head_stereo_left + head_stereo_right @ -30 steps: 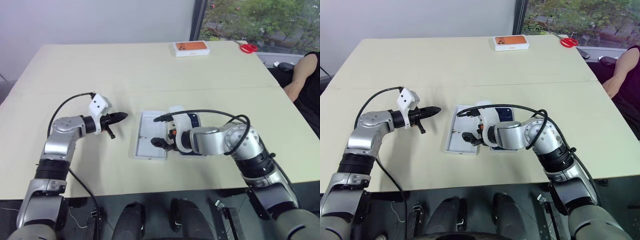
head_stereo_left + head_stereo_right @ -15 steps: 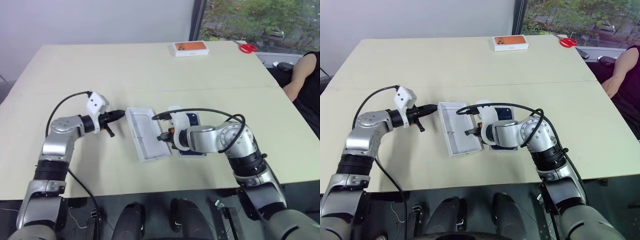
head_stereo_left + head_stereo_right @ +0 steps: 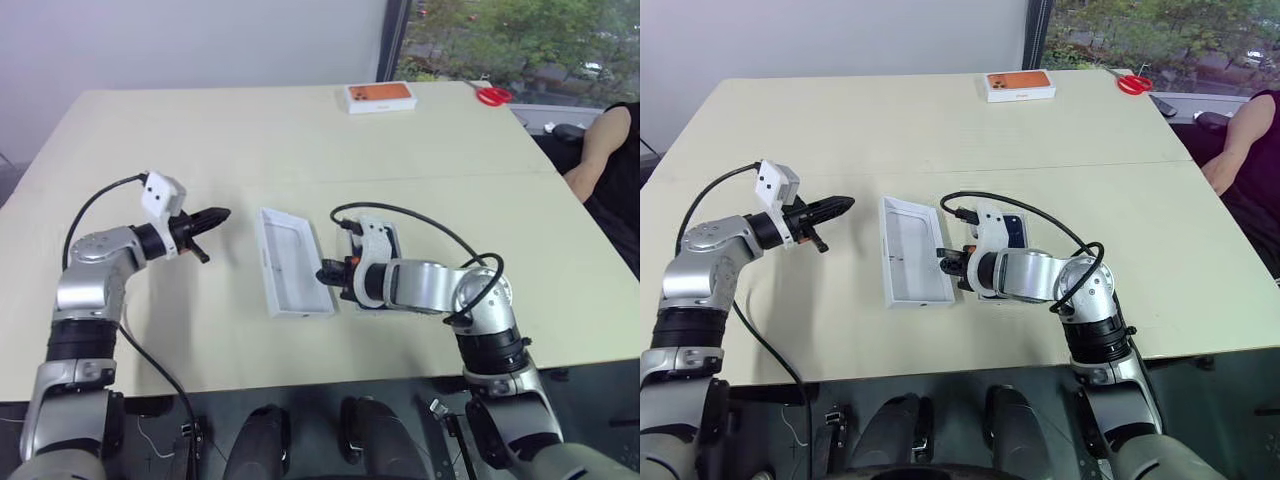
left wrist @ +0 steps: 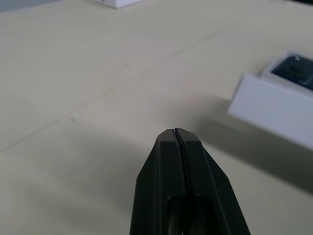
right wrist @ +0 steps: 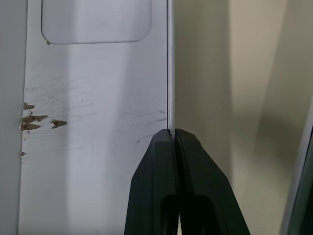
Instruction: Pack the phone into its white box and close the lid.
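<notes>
Right gripper (image 3: 325,272): fingers together, pinching near long wall of lid (image 3: 292,262); lid inside-up, likely gripped for flipping over. Phone (image 3: 1006,229) in white box (image 3: 392,240), just behind that wrist. Left gripper (image 3: 212,216): closed, empty, moving clear beyond lid's far side.

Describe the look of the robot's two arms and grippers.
Both arms are silver-grey metal with black joint bands. Each ends in a white wrist housing and a gripper of two tapered black fingers: left gripper, right gripper. A black cable loops from each wrist.
</notes>
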